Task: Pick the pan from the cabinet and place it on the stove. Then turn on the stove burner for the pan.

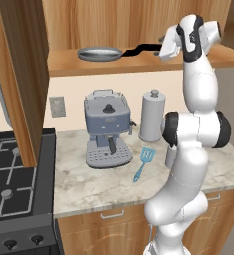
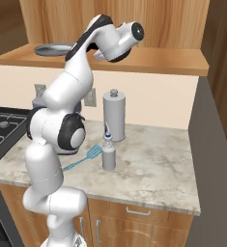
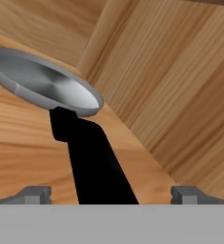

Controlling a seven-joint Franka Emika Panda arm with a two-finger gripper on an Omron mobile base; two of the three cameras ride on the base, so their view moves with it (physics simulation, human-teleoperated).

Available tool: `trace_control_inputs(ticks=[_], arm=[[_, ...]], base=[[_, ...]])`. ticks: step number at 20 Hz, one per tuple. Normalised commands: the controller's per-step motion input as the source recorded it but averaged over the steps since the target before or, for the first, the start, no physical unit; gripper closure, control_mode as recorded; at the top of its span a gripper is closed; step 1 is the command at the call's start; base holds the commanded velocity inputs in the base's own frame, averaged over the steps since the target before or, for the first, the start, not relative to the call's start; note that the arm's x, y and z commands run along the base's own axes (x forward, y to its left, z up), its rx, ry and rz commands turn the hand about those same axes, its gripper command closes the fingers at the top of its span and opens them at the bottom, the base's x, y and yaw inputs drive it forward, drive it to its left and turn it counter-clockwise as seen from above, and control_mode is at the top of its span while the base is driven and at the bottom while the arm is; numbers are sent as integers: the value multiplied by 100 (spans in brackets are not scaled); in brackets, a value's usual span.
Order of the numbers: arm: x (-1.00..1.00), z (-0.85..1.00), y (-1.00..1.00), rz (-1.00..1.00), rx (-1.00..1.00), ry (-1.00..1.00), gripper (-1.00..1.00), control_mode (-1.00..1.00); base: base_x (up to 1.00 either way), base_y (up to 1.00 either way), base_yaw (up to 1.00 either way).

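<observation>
Pan [image 3: 46, 83] on cabinet [image 3: 18, 143] shelf; handle [image 3: 96, 162] between spread pincer [image 3: 111, 194] tips; ungrasped.

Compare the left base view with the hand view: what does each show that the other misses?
Left base: grey coffee machine, blue spatula, black gas stove, grey canister on the marble counter. Hand: the open claw straddling the handle. Both: round silver pan with long black handle on the wooden cabinet shelf.
</observation>
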Motion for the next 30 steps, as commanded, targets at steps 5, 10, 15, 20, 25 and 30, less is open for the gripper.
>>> trace_control_inputs(ticks=[5,10,15,20,25,30], arm=[[25,-19,0,3,-7,0,-100,-100],[17,-24,3,5,-5,0,-100,-100],[14,-31,9,4,-7,1,-100,-100],[8,-37,16,2,-8,2,100,-100],[2,-22,8,2,-6,1,100,-100],[0,-1,1,1,0,-3,100,-100]], base=[[0,0,0],[0,0,0],[0,0,0],[0,0,0],[0,0,0],[0,0,0]])
